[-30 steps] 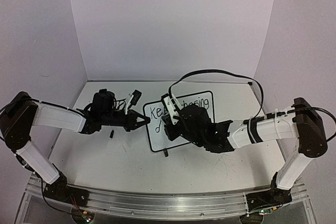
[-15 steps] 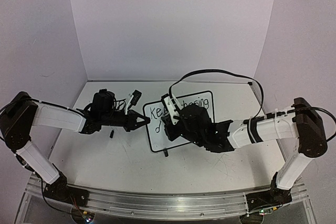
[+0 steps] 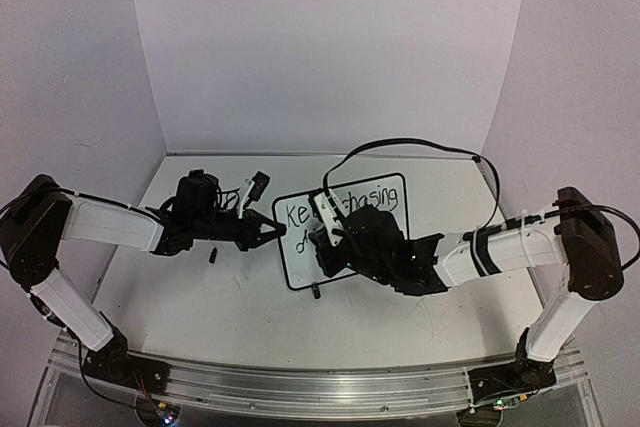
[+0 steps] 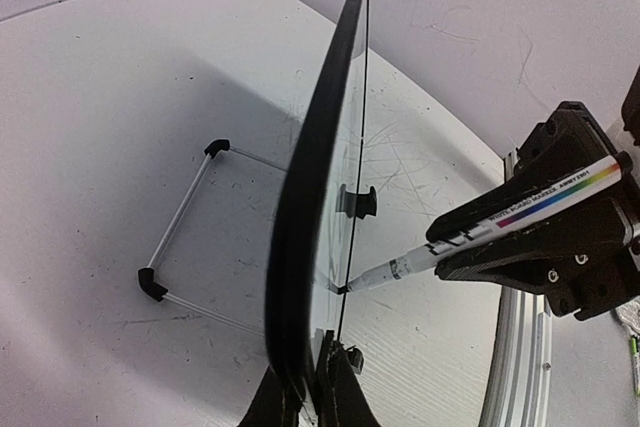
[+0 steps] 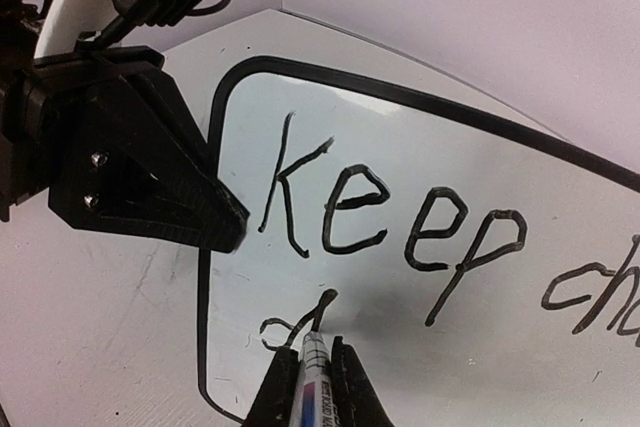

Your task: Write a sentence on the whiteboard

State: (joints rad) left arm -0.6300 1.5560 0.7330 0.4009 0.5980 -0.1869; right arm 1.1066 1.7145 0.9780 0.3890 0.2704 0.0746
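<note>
right wrist view: the right gripper (image 5: pixel 312 352), closed on the marker (image 5: pixel 316 387), touches the whiteboard (image 5: pixel 520 347) below "keep"; the sentence (image 5: pixel 390 217) should run rightward from there. the left gripper (image 4: pixel 312 387) pinches the board's edge.

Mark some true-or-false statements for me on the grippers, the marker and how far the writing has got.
1. The right gripper is shut on the marker. True.
2. The marker tip hangs clear of the whiteboard. False: the tip touches the board face, at a stroke on the second line.
3. The left gripper is shut on the whiteboard's edge. True.
4. The sentence is complete on both lines. False: the first line reads "keep chasing", but the second line has only one partly drawn letter.
</note>
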